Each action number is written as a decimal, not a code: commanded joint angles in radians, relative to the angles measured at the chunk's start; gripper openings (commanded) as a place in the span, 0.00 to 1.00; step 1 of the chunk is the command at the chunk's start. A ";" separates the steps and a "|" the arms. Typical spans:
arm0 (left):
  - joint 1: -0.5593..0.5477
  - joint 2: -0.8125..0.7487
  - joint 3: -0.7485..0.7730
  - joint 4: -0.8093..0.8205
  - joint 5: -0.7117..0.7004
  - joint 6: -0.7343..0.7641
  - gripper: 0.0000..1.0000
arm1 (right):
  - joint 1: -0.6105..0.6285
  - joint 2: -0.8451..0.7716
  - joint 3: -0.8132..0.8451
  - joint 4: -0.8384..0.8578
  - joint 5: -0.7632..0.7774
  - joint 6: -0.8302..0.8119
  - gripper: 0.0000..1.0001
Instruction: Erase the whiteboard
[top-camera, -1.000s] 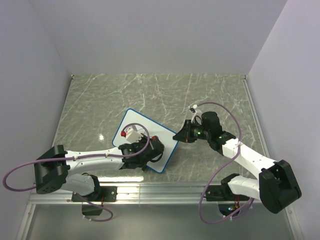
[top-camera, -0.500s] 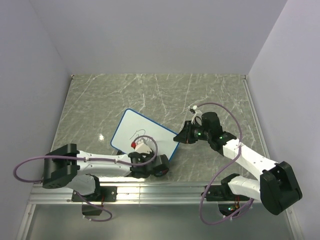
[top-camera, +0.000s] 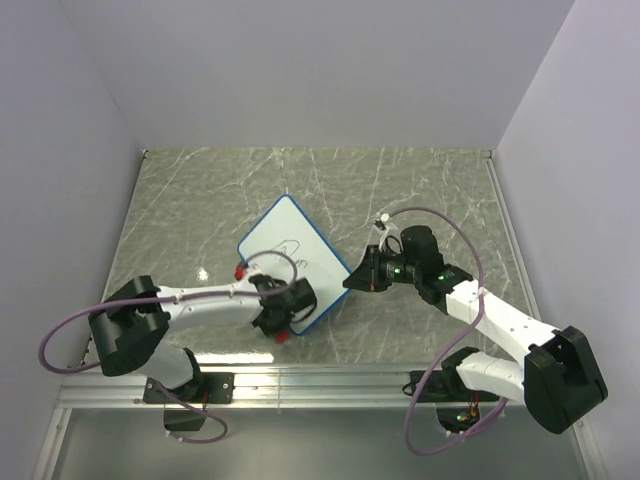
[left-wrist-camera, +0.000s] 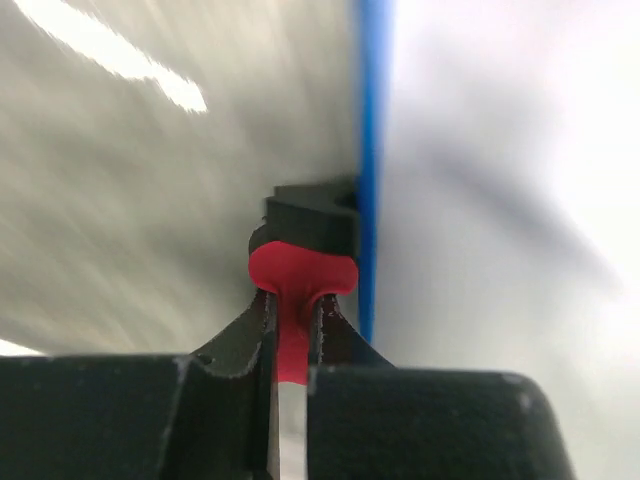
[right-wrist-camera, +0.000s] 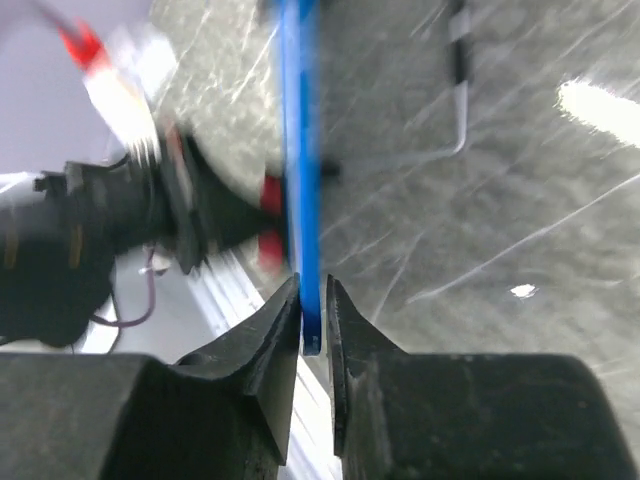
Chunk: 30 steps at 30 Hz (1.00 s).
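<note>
Whiteboard (top-camera: 285, 235) is held askew, tilted over the marble-patterned table (top-camera: 420, 190), mid-left, one corner pointing toward the far wall. Black scribble (top-camera: 291, 246) sits near the middle of its face, not yet wiped.

Right gripper (right-wrist-camera: 313, 300): fingers pinched on the blue rim (right-wrist-camera: 298, 150) at the board's right edge, a thin hold on the rim only.

Left gripper (left-wrist-camera: 291, 330): jaws closed tight on the red stem of the eraser (left-wrist-camera: 300, 270), black pad facing forward. The pad sits right at the rim near the board's near corner, on the table side of it rather than on the white face. The wrist view is smeared, so I cannot tell whether the pad touches the rim.

Risks, as I judge them:
- Pad catches the raised rim on the way onto the face. It may snag or shove the board sideways.
- Any such shove loads the right gripper's narrow pinch. The board could pivot about that point or slip out.
- The eraser is held by a slim stem, and side force could twist it in the jaws, leaving the pad off flat.
- The scribble lies well up the board from the pad, so a short stroke would miss it.
</note>
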 joint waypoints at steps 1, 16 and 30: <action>0.107 -0.064 0.079 -0.145 -0.255 0.171 0.00 | 0.012 -0.013 -0.009 -0.047 -0.016 0.016 0.00; 0.079 -0.088 0.389 -0.104 -0.246 0.262 0.00 | 0.012 -0.007 -0.004 -0.035 -0.028 0.022 0.00; 0.076 0.015 0.164 0.125 -0.211 0.248 0.00 | 0.012 -0.008 -0.011 -0.049 -0.030 0.018 0.00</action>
